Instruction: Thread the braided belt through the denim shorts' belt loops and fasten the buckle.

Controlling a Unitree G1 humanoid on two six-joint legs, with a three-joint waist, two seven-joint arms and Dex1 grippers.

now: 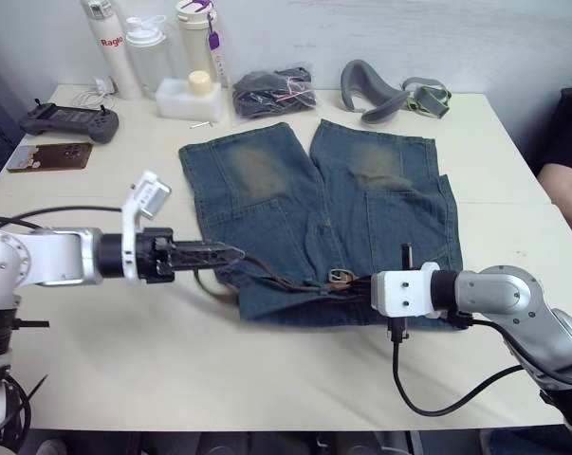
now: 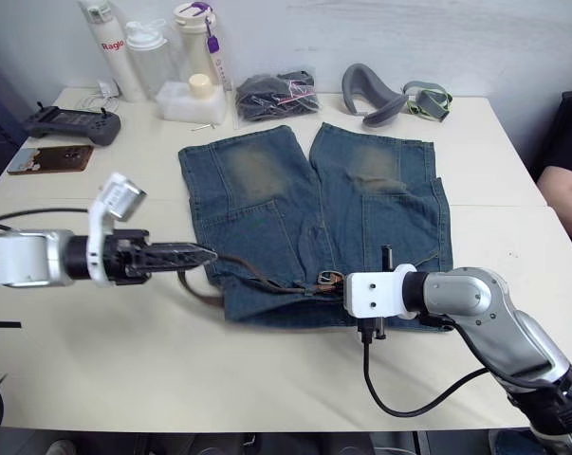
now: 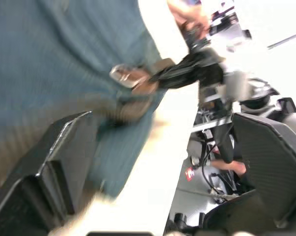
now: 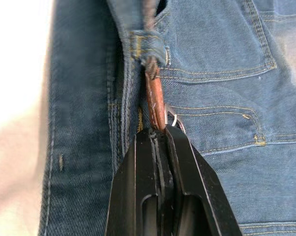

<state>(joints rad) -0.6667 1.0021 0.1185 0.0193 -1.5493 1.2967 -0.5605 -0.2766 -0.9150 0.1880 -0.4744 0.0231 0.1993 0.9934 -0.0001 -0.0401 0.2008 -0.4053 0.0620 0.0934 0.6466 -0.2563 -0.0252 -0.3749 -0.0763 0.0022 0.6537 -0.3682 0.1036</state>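
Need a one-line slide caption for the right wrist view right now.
Right gripper shut on the braided belt's tan end by the silver buckle, strap running through a belt loop on the denim shorts.

Cream table (image 1: 267, 379) — pale wall (image 1: 409, 38) behind.

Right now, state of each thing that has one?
denim shorts: laid flat on the table, waistband toward the robot.
braided belt: through a belt loop, buckle unfastened.
right gripper: shut on the belt end.
left gripper: open and empty, in the air left of the waistband.
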